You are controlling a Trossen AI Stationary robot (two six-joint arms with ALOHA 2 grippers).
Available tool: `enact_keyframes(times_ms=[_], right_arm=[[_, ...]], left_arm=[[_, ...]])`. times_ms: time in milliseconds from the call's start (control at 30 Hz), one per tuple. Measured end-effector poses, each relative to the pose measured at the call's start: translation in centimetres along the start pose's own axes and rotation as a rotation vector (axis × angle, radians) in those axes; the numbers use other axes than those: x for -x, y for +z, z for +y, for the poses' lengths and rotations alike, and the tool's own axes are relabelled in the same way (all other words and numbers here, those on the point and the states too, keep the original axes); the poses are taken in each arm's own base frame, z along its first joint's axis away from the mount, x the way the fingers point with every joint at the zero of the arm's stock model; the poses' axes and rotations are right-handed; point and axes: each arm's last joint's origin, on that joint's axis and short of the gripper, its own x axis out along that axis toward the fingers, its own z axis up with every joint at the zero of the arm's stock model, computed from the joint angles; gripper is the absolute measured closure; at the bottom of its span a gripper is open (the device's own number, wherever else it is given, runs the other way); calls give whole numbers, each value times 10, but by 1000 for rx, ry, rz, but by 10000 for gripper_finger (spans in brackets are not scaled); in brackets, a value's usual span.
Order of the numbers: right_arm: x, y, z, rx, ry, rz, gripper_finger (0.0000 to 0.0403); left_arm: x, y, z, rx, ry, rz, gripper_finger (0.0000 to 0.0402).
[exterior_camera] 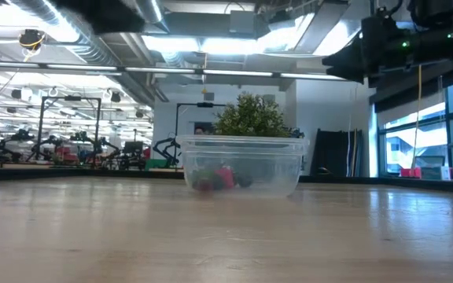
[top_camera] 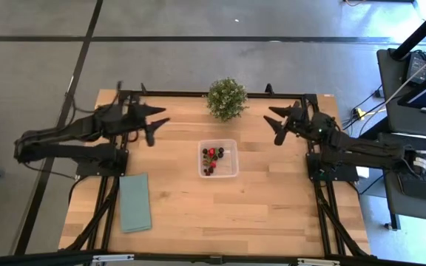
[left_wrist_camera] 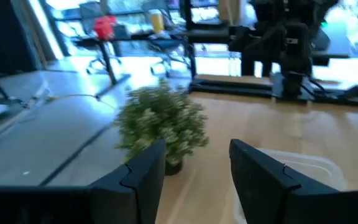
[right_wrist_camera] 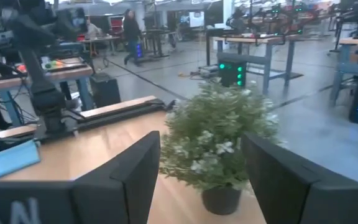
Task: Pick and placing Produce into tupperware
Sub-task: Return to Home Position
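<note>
The clear tupperware [top_camera: 218, 158] stands on the table's middle, also in the low view [exterior_camera: 242, 165]. The produce [top_camera: 213, 158], red and dark berries, lies inside it, a blurred red and dark patch [exterior_camera: 217, 180] through the wall. My left gripper [top_camera: 157, 120] hovers open above the table's far left part, left of the tupperware; the plant shows behind its left finger in the left wrist view [left_wrist_camera: 194, 168]. My right gripper [top_camera: 276, 124] hovers open at the far right, right of the tupperware [right_wrist_camera: 201, 158]. Neither touches anything.
A bushy green potted plant [top_camera: 226, 98] stands at the far edge, behind the tupperware. A flat teal cloth [top_camera: 134, 202] lies near the left near corner. Bare wood lies on the near side of the tupperware [top_camera: 235, 210]. A person walks in the room beyond [right_wrist_camera: 131, 34].
</note>
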Motion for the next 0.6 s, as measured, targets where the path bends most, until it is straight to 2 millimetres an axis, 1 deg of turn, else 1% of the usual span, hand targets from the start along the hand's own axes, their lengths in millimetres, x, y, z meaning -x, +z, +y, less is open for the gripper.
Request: enact_keyframes(times_ms=[200,300,367,433,600], right_arm=[[14,5,-12,26,-39,-2,176],[22,7,-14,28,-47,-7,176],[27,8,-14,29,-51,-8,176],[33,6,-15,19,-50,-35,176],[45,-10,-16,-11,-46,-74,176]], left_arm=[[34,-49,8,74,74,-81,228],[46,-66,9,95,80,-146,224],[50,-79,10,101,80,-163,224],[52,-88,10,125,79,-194,223],[53,-104,9,172,75,-215,223]])
